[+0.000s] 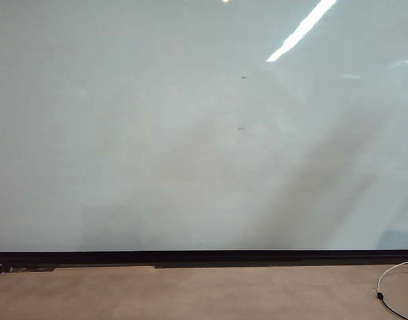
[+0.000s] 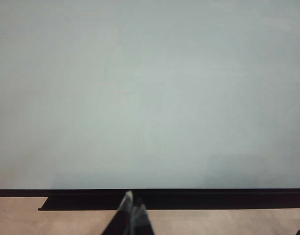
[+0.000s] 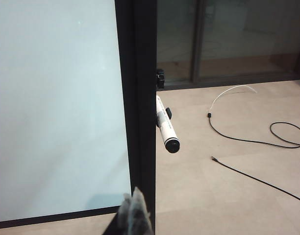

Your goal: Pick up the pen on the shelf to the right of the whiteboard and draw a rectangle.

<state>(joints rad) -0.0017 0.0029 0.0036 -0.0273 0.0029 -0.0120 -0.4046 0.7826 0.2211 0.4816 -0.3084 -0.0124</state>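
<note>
The whiteboard (image 1: 191, 133) fills the exterior view; its glossy face is bare, with no rectangle showing. The right wrist view takes in its right part (image 3: 57, 107) and its black frame edge (image 3: 142, 98). The pen (image 3: 165, 125), white with dark lettering and a black end, juts out beside that edge on a small black shelf bracket (image 3: 168, 113). My right gripper (image 3: 133, 200) is shut and empty, low by the frame edge, well short of the pen. My left gripper (image 2: 133, 205) is shut and empty before the board's bottom frame (image 2: 189, 193). Neither gripper appears in the exterior view.
Tan floor runs below the board (image 1: 191, 293). A white cable with a black plug (image 1: 391, 277) lies at the lower right. In the right wrist view black cables (image 3: 267, 142) trail over the floor beyond the pen. Two tiny dark specks (image 1: 244, 77) mark the board.
</note>
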